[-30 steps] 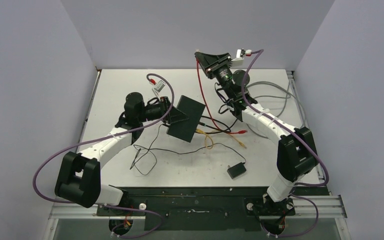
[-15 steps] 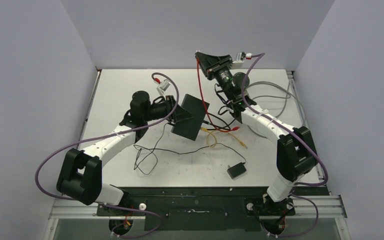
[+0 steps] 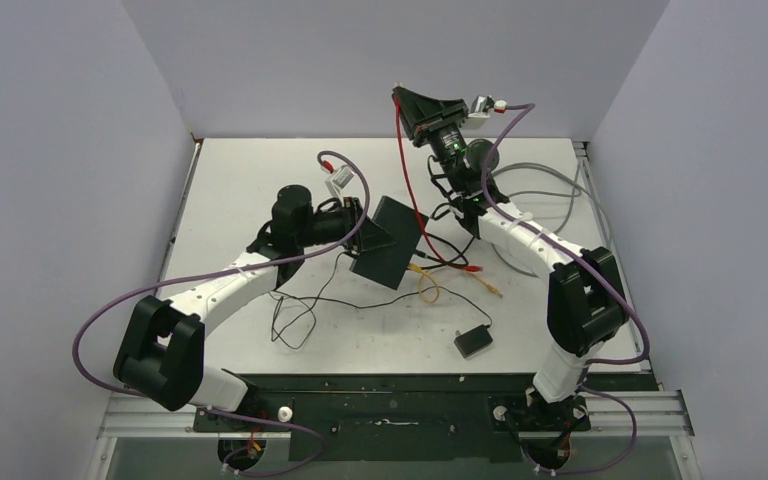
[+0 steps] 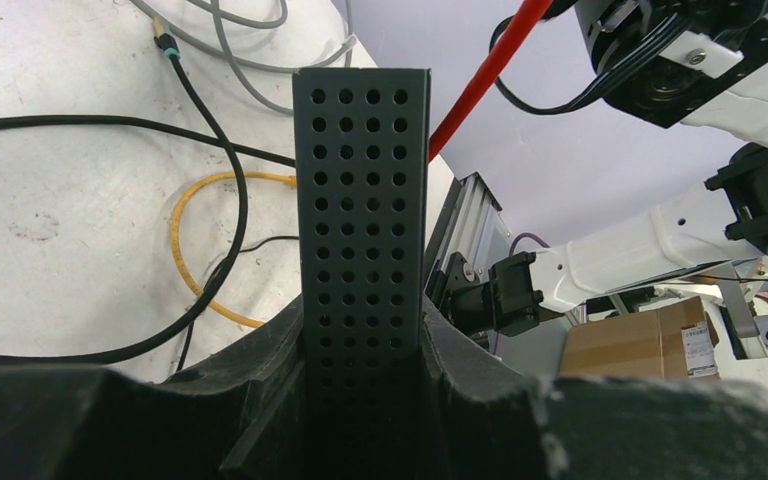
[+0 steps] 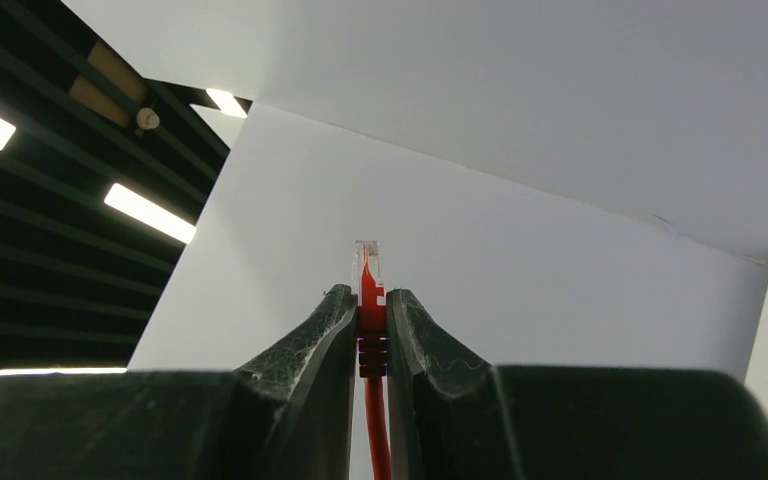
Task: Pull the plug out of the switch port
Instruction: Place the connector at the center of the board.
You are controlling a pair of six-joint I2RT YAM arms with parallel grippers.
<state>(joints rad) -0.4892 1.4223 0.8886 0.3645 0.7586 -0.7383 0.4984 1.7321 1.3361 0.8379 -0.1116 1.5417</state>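
- Matte-black and thin, the switch [image 3: 388, 240] is held roughly flat, a little tilted, seemingly raised off the desk [image 3: 250, 170]. It is pinched by one side in the left jaws, which are closed hard on it. With so narrow a hold, any tug could twist it loose.
- The red cable [image 3: 401, 160] runs from high above the switch down past its right side. If the right arm lifts higher, I judge the slack could run out, or the cable could drag across the switch and lever it.
- The yellow cable [image 3: 422, 285] and black cables [image 3: 440, 243] lie bunched at the switch's lower right edge. Whether any sits in a socket I cannot tell. If one does, moving the switch would strain that socket.
- The plug [image 5: 367, 262] is clear of the switch, up and behind it. The right jaws nip it, nearly closed on its red boot, clear tip poking out. A jerk on the cable could slide it free.
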